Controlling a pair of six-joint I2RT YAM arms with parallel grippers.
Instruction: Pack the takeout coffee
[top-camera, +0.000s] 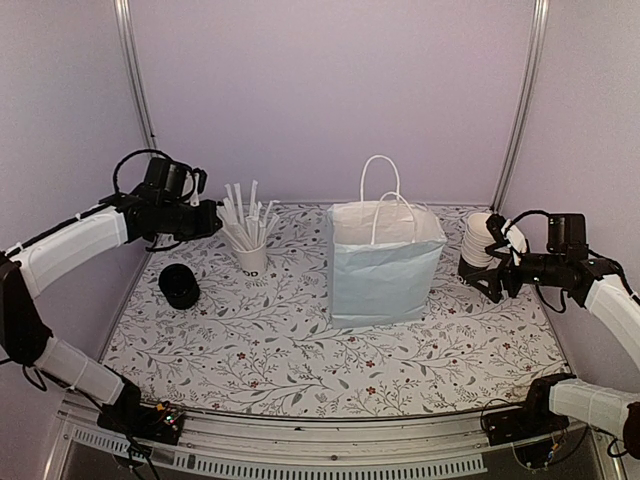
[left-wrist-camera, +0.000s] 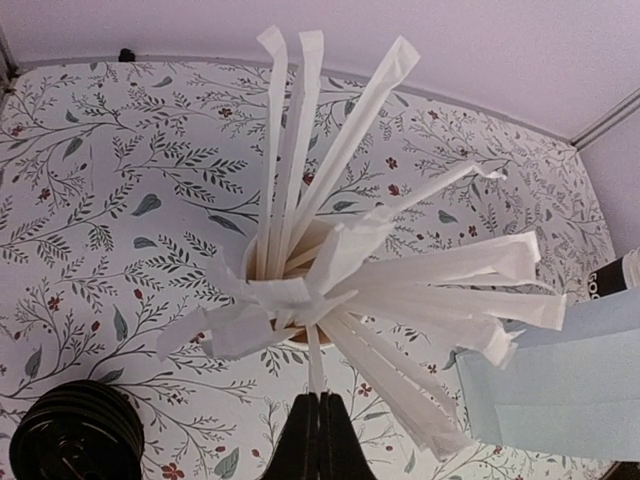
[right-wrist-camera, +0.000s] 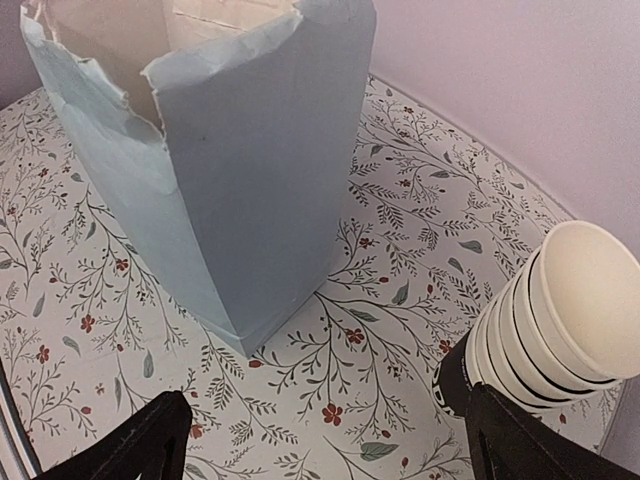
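Note:
A stack of white paper cups, black toward the bottom, leans at the right edge of the table; in the right wrist view the cup stack sits against the right fingertip. My right gripper is open beside it, with only table between its fingers. My left gripper is shut on the tip of one thin white straw, which comes out of the white cup of straws. Black round lids are stacked left of that cup.
The pale blue paper bag with white handles stands open in the middle of the floral table. Wrapped straws fan out widely above the straw cup. Purple walls close the back and sides.

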